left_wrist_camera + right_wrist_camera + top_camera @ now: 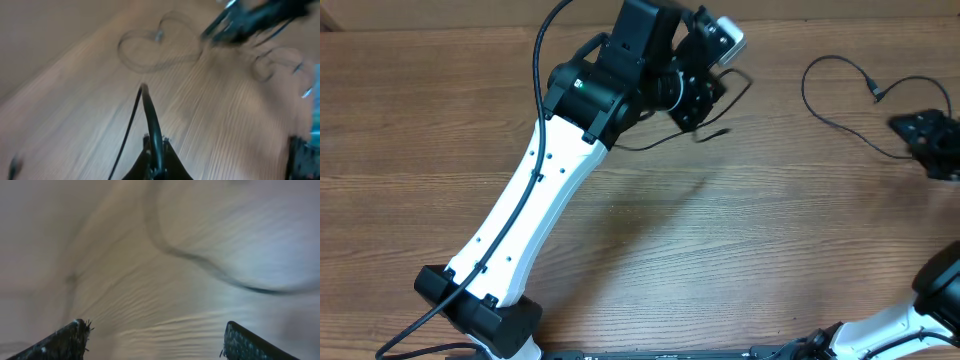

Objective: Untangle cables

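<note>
**A:** Cables, overhead view. Held cable (712, 132) was at about one o'clock, draped below the left pincer (154, 150). Loose cable (876, 92) was at two o'clock, lying in an open curl on the counter (720, 250). The two looked apart, with no crossing visible.

**B:** Grips?

**A:** Left pincer was clenched on the held cable. The left wrist view was blurred but showed the cord rising from between closed fingers. Right pincer (155, 325) was released, fingers wide, nothing between them. A blurred cord ran across the counter beyond it.

**B:** Step in hand, as judged?

**A:** Drawing the held cable off from the loose one. To do it well:
- Pull slowly toward nine o'clock, away from the curl.
- Keep the trailing end from sweeping over the loose plug.
- Set the cable down stretched, not heaped.
- The right pincer could pin the loose cable's tail if anything dragged.

**B:** Arm poses?

**A:** Left arm (540, 190) was stretched long from its base at eight o'clock up toward twelve, wrist turned toward three. Right arm (890, 325) was folded near five o'clock, its pincer at three by the loose cable's tail. Contact there could not be told.
</note>
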Controlling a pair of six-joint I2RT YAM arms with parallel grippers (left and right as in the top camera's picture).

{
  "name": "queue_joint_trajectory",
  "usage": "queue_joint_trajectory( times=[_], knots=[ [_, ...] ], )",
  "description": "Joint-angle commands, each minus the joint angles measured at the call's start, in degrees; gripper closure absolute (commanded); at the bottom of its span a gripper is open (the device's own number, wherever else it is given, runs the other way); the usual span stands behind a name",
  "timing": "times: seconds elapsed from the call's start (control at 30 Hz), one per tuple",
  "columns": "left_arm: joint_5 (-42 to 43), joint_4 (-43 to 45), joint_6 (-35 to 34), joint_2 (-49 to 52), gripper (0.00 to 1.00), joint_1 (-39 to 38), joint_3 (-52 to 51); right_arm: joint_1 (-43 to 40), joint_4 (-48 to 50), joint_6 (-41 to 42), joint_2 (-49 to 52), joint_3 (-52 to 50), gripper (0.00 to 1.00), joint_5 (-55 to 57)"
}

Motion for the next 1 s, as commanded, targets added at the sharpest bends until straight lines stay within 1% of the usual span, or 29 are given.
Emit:
queue_joint_trajectory(
  times=[0.0,0.13,0.23,0.3,0.33,0.5,0.6,0.73,0.97],
  knots=[
    [11.72,5.14,-0.61,0.28,0.96,0.00,1.18,3.72,-1.86,-10.99,-0.28,1.38,0.15,-17.05],
    [18.78,12.31,-4.24,0.28,0.96,0.09,1.18,8.09,-4.15,-19.26,-0.31,1.38,0.15,-30.64],
    [23.85,14.95,-5.75,0.28,0.96,0.57,1.18,11.21,-3.89,-22.01,-0.31,1.36,0.14,-37.64],
    [27.54,15.26,-6.43,0.28,0.96,1.31,1.18,12.98,-3.48,-23.80,-0.31,1.38,0.10,-41.92],
    [29.55,15.19,-6.82,0.28,0.96,1.75,1.18,14.05,-2.93,-24.24,-0.31,1.46,0.08,-41.90],
    [37.99,12.28,-6.80,0.28,0.96,4.72,1.18,17.66,2.86,-24.61,-0.48,1.46,0.09,-41.90],
    [40.48,9.99,-6.80,0.28,0.96,6.97,1.18,19.47,3.69,-24.61,-0.48,1.46,0.08,-41.90],
    [40.46,7.74,-6.75,0.31,0.96,9.94,1.18,22.16,3.74,-24.63,-0.63,1.46,0.07,-41.90],
    [38.66,7.67,-6.54,0.31,0.96,13.64,1.18,25.99,3.50,-24.61,-1.01,1.46,0.06,-41.90]
  ],
)
